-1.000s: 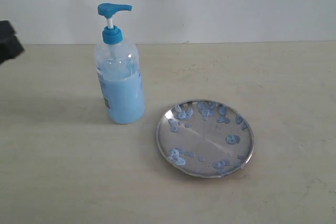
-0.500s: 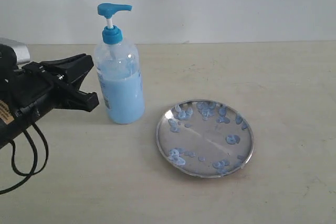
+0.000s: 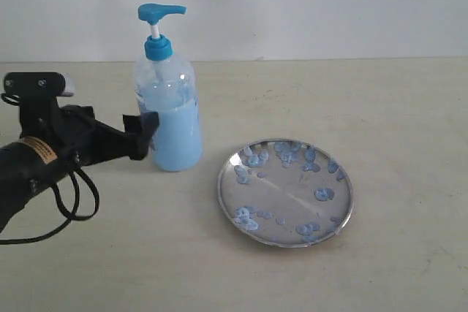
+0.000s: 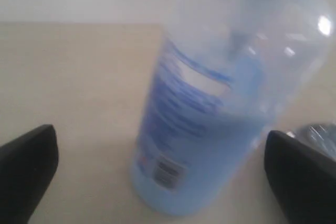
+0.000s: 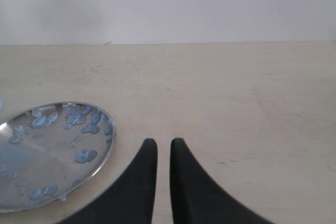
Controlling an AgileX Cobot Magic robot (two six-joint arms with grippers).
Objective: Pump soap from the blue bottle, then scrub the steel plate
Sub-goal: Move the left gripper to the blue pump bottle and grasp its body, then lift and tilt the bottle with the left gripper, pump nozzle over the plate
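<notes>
The blue bottle [image 3: 168,118] stands upright at the left of the table, its blue pump head [image 3: 159,12] raised. Pale blue soap [image 3: 175,144] fills its lower half. My left gripper [image 3: 146,135] is open at the bottle's lower body. In the left wrist view the bottle [image 4: 210,119] sits between the wide-apart fingers [image 4: 26,166] of this gripper [image 4: 163,177]; contact is not clear. The steel plate [image 3: 287,186], dotted with soap blobs [image 3: 324,193], lies to the bottle's right. My right gripper [image 5: 163,142] is shut on nothing, beside the plate [image 5: 31,174].
A black cable [image 3: 69,206] loops under the left arm on the beige table [image 3: 380,107]. A pale wall [image 3: 307,5] rises behind the table's far edge. The right arm does not show in the exterior view.
My left arm came in from the left edge and moved right until its open fingers reached the bottle. The bottle shifted very slightly right. The plate has not moved.
</notes>
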